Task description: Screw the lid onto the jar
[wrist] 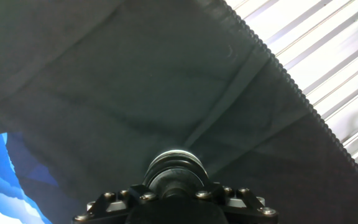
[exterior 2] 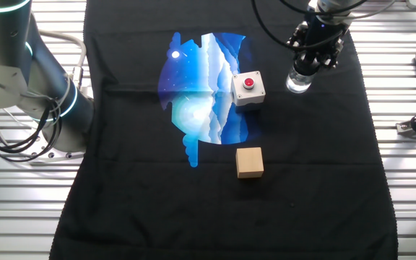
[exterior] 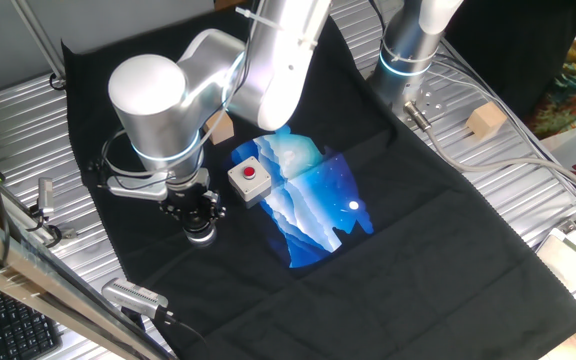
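Fingers: my gripper [exterior 2: 311,61] sits directly over the jar, with the black fingers [exterior: 200,208] drawn in around its top. They look clamped on the lid, though I can't see the contact itself.
Lid: I read the dark ring [wrist: 174,163] under the gripper in the hand view as the lid, seated on the jar's mouth. Its threads are hidden.
Jar: the clear jar [exterior 2: 298,83] stands upright on the black cloth [exterior 2: 309,180] on the worktop, just beside the white box with the red button [exterior 2: 248,88] and near the cloth's edge. Only its lower part shows below the gripper.
Why this hold: I come straight down so the wrist's turning axis lines up with the jar; a tilted approach would risk cross-threading.
Stage: I judge I'm in the twisting step, not finished.
Risk: nothing holds the jar down, so it may spin with the lid on the soft cloth.
Bystanders: the wooden cube [exterior 2: 249,162] lies well apart and out of my way.
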You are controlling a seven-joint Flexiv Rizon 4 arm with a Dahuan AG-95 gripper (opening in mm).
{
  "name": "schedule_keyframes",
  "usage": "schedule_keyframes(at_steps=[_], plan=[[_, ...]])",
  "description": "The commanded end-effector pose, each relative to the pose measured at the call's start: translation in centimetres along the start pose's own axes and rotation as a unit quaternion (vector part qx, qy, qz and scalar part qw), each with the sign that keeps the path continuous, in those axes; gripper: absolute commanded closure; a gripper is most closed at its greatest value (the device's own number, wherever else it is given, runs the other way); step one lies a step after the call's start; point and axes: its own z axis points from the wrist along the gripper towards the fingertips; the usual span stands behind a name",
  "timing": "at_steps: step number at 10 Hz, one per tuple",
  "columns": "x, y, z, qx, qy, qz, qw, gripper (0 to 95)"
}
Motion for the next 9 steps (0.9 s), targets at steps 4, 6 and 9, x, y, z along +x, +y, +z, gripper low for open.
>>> schedule_keyframes(at_steps=[4,6,9], plan=[[-0.01,0.05,-0.01,-0.002,-0.003,0.007,1.0,95.0],[-0.01,0.05,-0.01,-0.003,-0.003,0.008,1.0,95.0],[-0.01,0.05,-0.01,-0.004,-0.005,0.011,0.9999,95.0]])
